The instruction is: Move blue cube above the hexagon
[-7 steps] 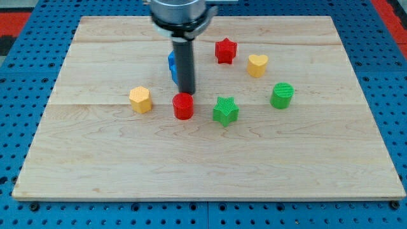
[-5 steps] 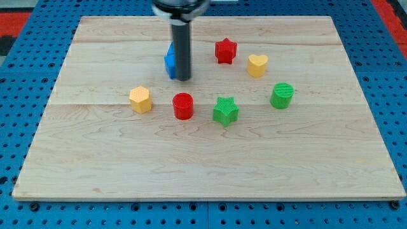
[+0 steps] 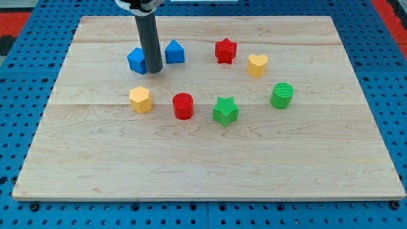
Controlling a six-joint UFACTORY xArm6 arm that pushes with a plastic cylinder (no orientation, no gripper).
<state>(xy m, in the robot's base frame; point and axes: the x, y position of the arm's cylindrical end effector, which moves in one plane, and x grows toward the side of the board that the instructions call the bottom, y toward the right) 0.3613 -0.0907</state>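
The blue cube (image 3: 136,60) lies on the wooden board (image 3: 210,159) toward the view's upper left, above the yellow hexagon (image 3: 140,99). My tip (image 3: 154,71) rests against the cube's right side. A second blue block, house-shaped (image 3: 175,51), sits just right of the rod.
A red cylinder (image 3: 183,105), a green star (image 3: 225,110), a green cylinder (image 3: 282,95), a yellow heart (image 3: 257,65) and a red star (image 3: 225,50) form an arc to the right. The board lies on a blue pegboard (image 3: 25,83).
My tip has moved toward the back of the board and to the view's left, away from the red cylinder. The blue cube now shows to the left of the rod, apart from the house-shaped blue block.
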